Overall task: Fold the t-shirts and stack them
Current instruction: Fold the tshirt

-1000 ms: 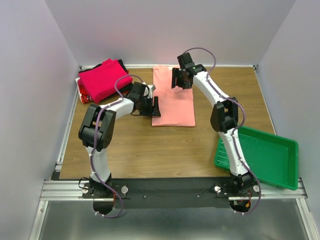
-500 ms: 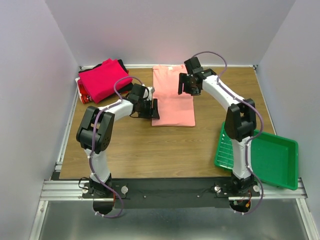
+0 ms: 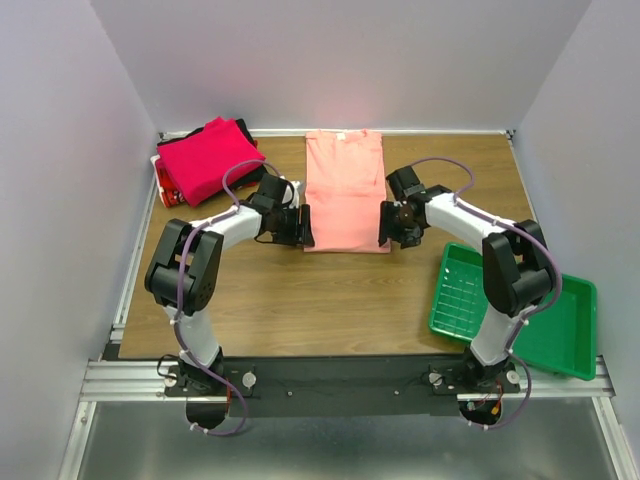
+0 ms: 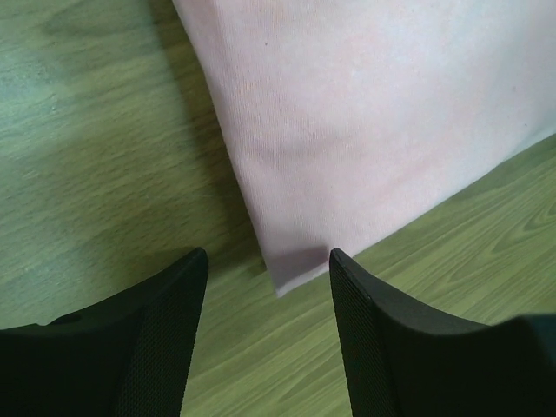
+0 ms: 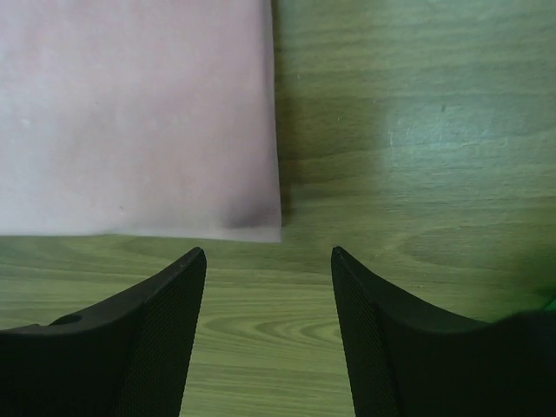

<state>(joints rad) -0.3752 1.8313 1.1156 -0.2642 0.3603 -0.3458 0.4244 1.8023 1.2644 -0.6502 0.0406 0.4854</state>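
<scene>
A salmon-pink t-shirt (image 3: 345, 190) lies flat as a long folded strip in the middle of the table, its neck toward the back wall. My left gripper (image 3: 303, 227) hovers open at the strip's near left corner (image 4: 282, 274), nothing between its fingers. My right gripper (image 3: 390, 226) stands open at the near right corner (image 5: 261, 228), also empty. A pile of folded t-shirts (image 3: 205, 160), magenta on top with red and black beneath, sits at the back left.
A green plastic tray (image 3: 520, 315) hangs over the table's front right corner, close to the right arm's elbow. Grey walls close in the table on three sides. Bare wooden tabletop (image 3: 320, 300) stretches in front of the pink shirt.
The right gripper has swung from the shirt's far end down to its near right corner. The left gripper has shifted slightly toward the near left corner.
</scene>
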